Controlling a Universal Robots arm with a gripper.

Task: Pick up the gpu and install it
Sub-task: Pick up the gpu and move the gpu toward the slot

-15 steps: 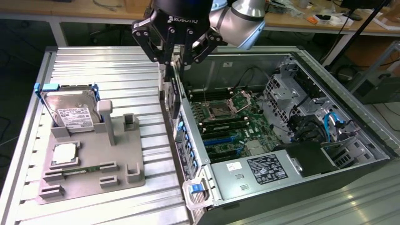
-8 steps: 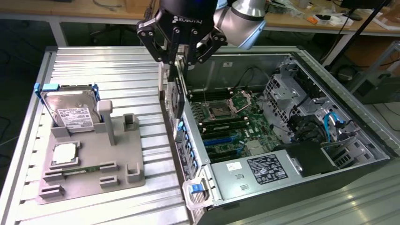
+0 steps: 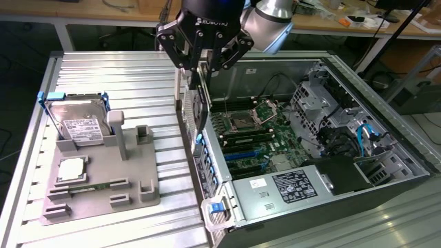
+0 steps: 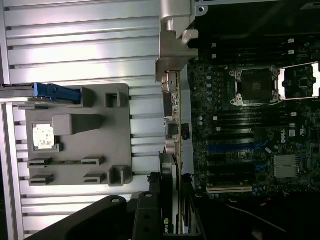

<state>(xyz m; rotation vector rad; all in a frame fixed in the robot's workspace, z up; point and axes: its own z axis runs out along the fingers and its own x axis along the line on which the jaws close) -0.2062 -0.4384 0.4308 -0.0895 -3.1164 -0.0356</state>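
Thin dark silver-bracketed gpu is clamped in the black claw, hung 12-to-6; blue board slots are seen at its 5 o'clock.

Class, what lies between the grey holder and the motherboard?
The gpu, held edge-on by the gripper, hangs between the holder and the motherboard. The wrist view shows it best.

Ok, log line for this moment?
tool: shut on graphics card | card: hanging upright over edge of open computer case | tray: hard drive standing in it
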